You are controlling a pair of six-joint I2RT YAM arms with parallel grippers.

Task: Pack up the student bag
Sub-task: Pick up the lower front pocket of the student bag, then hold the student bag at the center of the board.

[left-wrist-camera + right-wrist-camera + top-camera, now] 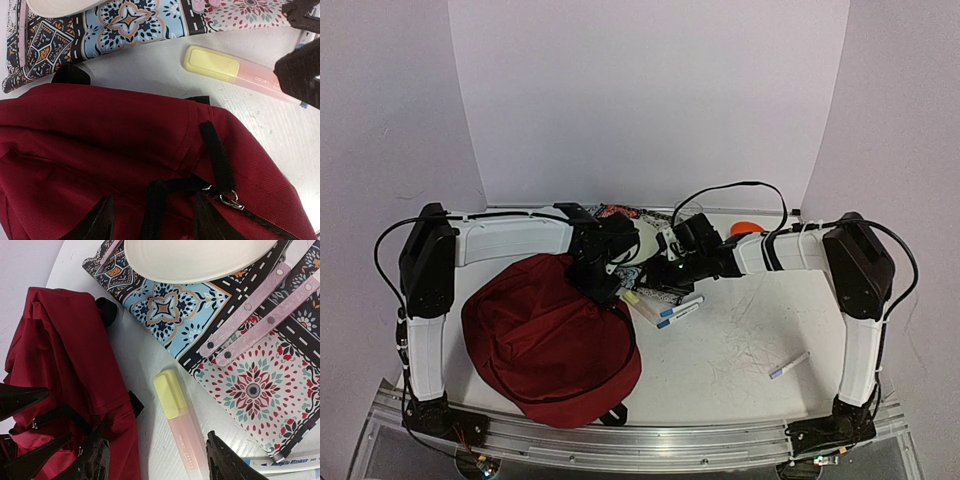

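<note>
The student bag (548, 343) is a dark-red backpack lying at the front left; it also shows in the left wrist view (100, 135) and the right wrist view (65, 355). My left gripper (604, 284) hangs over its top edge, open, jaws either side of a black zipper strap (159, 200) without closing on it. My right gripper (656, 280) is open just right of it, jaws wide around a pink highlighter with a yellow cap (182, 430) that lies on the table beside the bag. The highlighter also shows in the left wrist view (235, 70).
A patterned fabric case (240, 340) with a white dish (195, 257) on it lies behind the grippers. Two blue-capped markers (680, 311) lie right of the highlighter, another marker (788, 365) at the front right. An orange object (747, 228) is at the back.
</note>
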